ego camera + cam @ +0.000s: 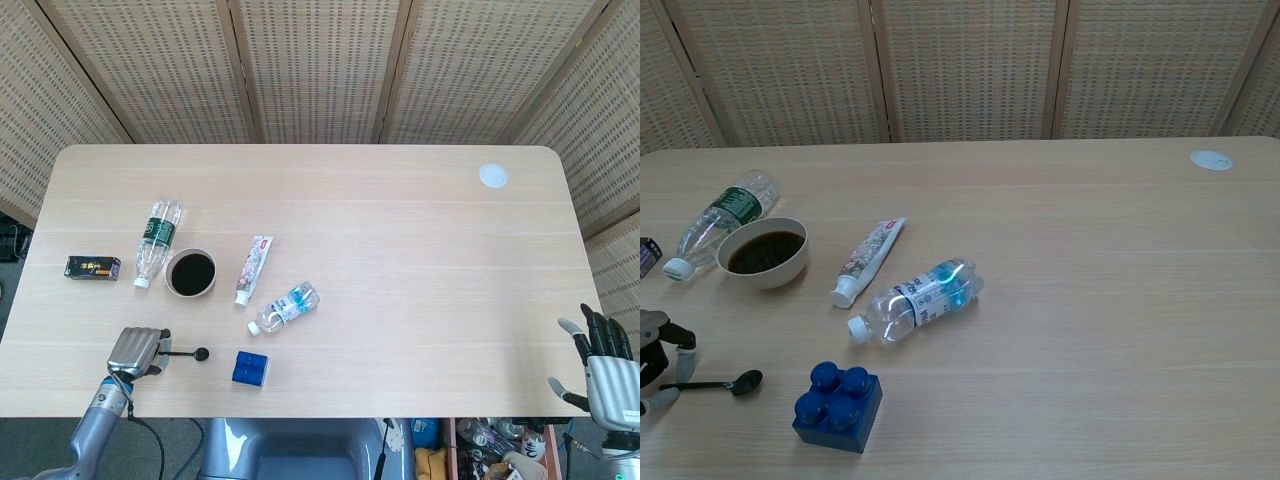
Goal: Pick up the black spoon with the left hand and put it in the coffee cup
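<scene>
1. Near the front-left corner of the pale wooden surface (400,250), your left robot hand (137,349) sits with its fingers (682,349) curled around the handle end of the slim black plastic spoon (187,353).
2. You can see the spoon's bowl lying flat on the surface, pointing right, close to the front edge.
3. Your target, the white coffee cup filled with dark liquid (190,272), stands behind the spoon, well apart from it, with bare wood between the two.
4. Just right of the spoon's bowl you have a blue plastic building block (250,368), also close to the front edge.
5. Touching or nearly touching the cup's left side lies a green-labelled clear plastic bottle (156,242); a white toothpaste tube (253,269) lies just right of the cup.
6. A blue-labelled clear bottle (285,307) lies on its side between the tube and the block.
7. A small black box (92,267) rests near the left edge.
8. Your right robot hand (602,370) is above the surface over its right front corner, fingers spread and holding nothing.
9. A white round disc (492,176) sits near the far right corner; the wide right half is otherwise bare wood.
</scene>
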Controlling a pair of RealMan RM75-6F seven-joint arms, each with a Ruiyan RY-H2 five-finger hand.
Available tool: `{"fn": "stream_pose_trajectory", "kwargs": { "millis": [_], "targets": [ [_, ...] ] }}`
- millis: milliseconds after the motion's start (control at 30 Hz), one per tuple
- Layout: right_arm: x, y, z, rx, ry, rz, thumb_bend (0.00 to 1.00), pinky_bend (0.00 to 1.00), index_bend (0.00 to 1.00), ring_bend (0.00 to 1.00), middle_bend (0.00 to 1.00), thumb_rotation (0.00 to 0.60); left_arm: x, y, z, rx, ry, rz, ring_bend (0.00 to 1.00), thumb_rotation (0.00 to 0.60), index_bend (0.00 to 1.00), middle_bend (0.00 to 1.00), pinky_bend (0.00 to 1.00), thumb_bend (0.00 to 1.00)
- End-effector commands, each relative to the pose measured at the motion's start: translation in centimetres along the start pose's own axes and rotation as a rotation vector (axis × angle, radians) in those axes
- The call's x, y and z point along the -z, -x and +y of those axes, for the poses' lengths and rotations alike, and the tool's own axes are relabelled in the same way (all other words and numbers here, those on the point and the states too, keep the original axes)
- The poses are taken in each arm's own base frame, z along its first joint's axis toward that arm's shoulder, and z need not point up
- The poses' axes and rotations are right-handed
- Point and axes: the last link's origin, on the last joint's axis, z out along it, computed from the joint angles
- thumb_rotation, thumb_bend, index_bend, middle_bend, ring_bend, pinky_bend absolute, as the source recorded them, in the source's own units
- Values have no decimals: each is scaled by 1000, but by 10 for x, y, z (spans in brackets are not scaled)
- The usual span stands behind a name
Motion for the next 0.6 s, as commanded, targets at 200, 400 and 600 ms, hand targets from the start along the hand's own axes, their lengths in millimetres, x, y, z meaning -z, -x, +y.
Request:
{"fn": "stream_pose_trajectory", "kwargs": {
  "millis": [200, 400, 600],
  "targets": [
    [1, -1, 1, -1, 3, 6, 189, 0, 222, 0, 78, 600, 0, -1, -2, 0, -2, 9, 800, 600, 601, 885, 719, 390],
    [1, -2, 1, -1, 2, 9, 190, 0, 221, 0, 78, 600, 1, -7, -5, -8, -5, 30, 801, 600, 603, 885, 719, 394],
    [1, -1, 0, -4, 0, 9, 189, 0, 221, 0, 78, 600, 1, -15, -10, -28, -7, 56, 801, 600, 604, 885, 719, 396]
  ]
}}
